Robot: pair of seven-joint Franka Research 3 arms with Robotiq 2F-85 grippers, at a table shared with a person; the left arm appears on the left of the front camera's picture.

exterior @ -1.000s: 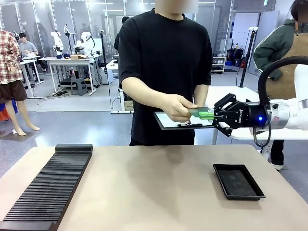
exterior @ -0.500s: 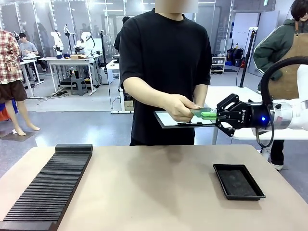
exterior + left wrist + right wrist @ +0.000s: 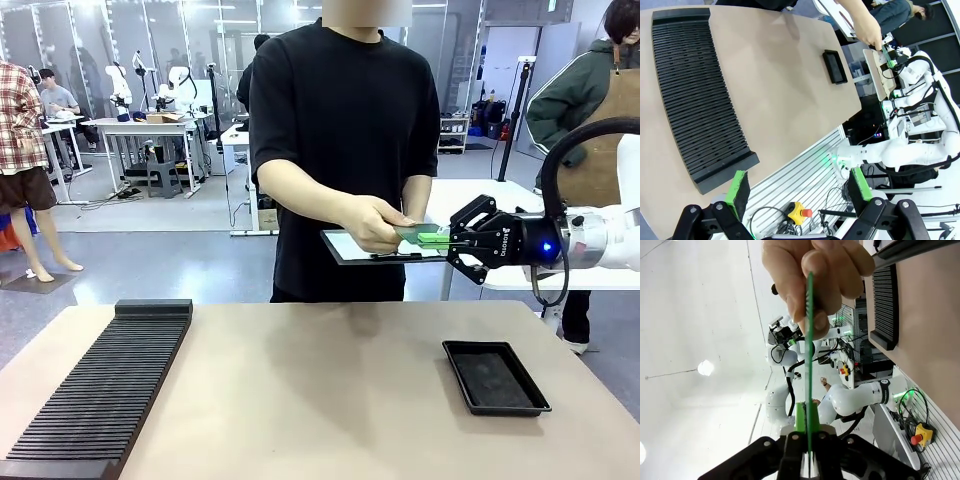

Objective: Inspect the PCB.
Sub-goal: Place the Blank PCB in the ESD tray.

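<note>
Two green-padded fingers of the right gripper point(image 3: 443, 238) pinch the thin green rectangular PCB point(image 3: 412, 234), whose far end a person's hand point(image 3: 375, 222) holds. It appears edge-on in the right wrist view, flat in the front view. Elsewhere the left gripper point(image 3: 797, 182) gapes wide.

PCB point(image 3: 411, 233): green; seen edge-on in the right wrist view as a thin green line.

Right gripper point(image 3: 432, 239): black body, bright green pads. A blue light point(image 3: 543, 247) is noted at its base, just before the white arm point(image 3: 600, 240).

Left gripper point(image 3: 799, 186): black linkages, green pads on both fingers.

Table point(image 3: 320, 400): plain tan, no pattern.

Tray point(image 3: 512, 411), near right: matt black throughout.

Slotted rack point(image 3: 110, 385), near left: black, patterned with fine parallel ribs across its whole length.

Clipboard point(image 3: 348, 249), far side: white sheet, dark border.

T-shirt point(image 3: 340, 130) on the person: plain black.

Button point(image 3: 799, 212), below the table edge in the left wrist view: yellow housing, red cap.
</note>
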